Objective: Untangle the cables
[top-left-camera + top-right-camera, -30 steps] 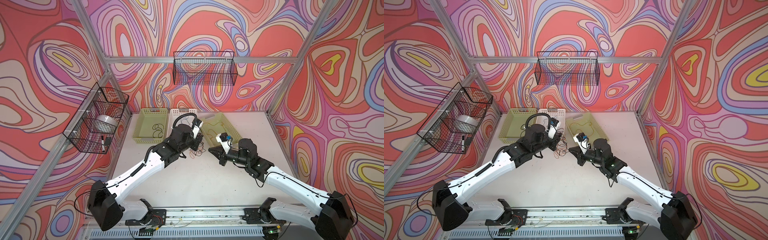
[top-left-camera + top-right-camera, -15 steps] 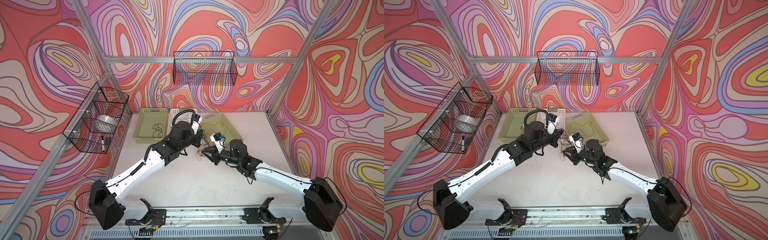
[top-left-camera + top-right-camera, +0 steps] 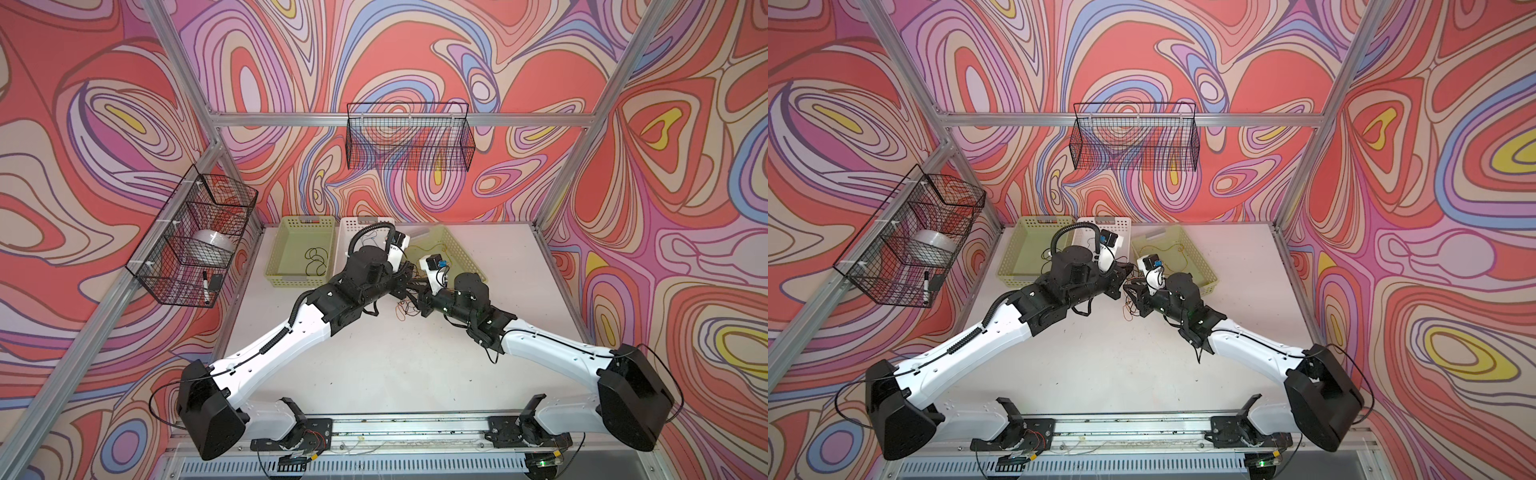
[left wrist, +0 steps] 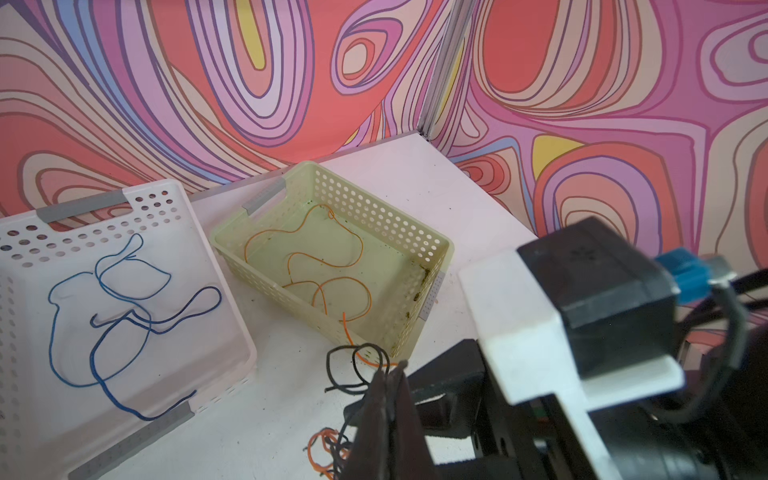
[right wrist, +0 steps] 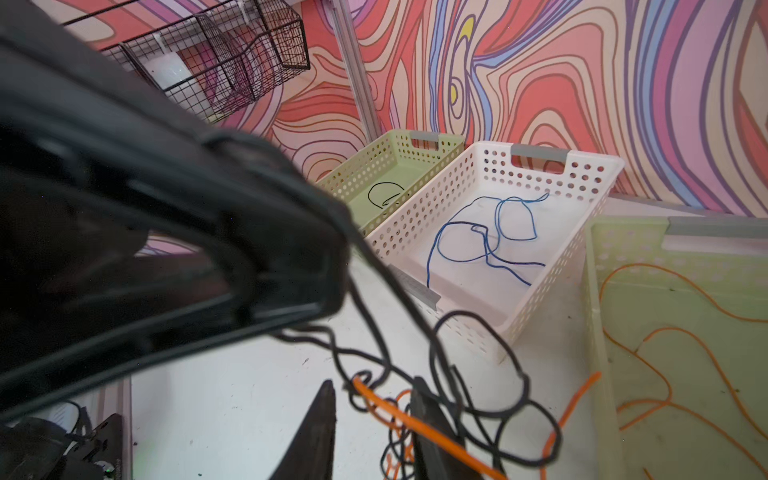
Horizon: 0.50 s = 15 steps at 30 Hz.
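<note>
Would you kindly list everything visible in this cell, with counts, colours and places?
green baskets: two, pale green, table's back.
white basket: one, white, between them.
black cable: one, black, left green basket.
blue cables: count unclear, blue, white basket.
orange cable: at least one, orange, right green basket.
tangled cables: one knot, black and orange, hanging from left gripper, between grippers.
wire baskets: two, black, on walls.
table: one, white.
left gripper: one, black, shut on tangled cables.
right gripper: one, black, open at tangle.

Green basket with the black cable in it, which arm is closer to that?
Left. The left arm runs past the near corner of the green basket; the right arm sits farther off, beyond the white basket.
</note>
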{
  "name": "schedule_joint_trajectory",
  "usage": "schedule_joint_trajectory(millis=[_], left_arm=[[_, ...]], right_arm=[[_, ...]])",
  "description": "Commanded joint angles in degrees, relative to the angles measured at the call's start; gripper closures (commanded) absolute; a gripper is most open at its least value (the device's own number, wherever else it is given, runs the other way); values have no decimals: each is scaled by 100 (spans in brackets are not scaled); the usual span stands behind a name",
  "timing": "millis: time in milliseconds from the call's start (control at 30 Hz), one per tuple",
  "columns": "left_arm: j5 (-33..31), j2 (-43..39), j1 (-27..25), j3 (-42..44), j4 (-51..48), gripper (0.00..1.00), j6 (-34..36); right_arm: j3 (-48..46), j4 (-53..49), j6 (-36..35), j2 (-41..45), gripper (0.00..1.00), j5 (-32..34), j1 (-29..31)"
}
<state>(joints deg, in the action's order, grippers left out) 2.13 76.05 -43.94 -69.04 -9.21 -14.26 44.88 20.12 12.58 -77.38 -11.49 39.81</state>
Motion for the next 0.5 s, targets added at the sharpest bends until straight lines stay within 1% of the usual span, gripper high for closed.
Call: schedule_joint_trajectory(millis=[0, 133, 267, 367, 467], left_arm=[[81, -125, -77, -251, 97, 100, -112], [117, -160, -124, -286, 93, 100, -97], [97, -209, -166, -321, 36, 100, -43], [59, -240, -171, -304, 16, 100, -20], [56, -257, -171, -312, -8, 100, 19]], right_arm=[[107, 41, -205, -4, 71, 277, 18], [123, -81, -330, 43, 74, 417, 20], [59, -134, -458, 113, 75, 337, 18], [-84, -25, -570, 249, 72, 99, 20], [-237, -3, -700, 407, 72, -34, 16]])
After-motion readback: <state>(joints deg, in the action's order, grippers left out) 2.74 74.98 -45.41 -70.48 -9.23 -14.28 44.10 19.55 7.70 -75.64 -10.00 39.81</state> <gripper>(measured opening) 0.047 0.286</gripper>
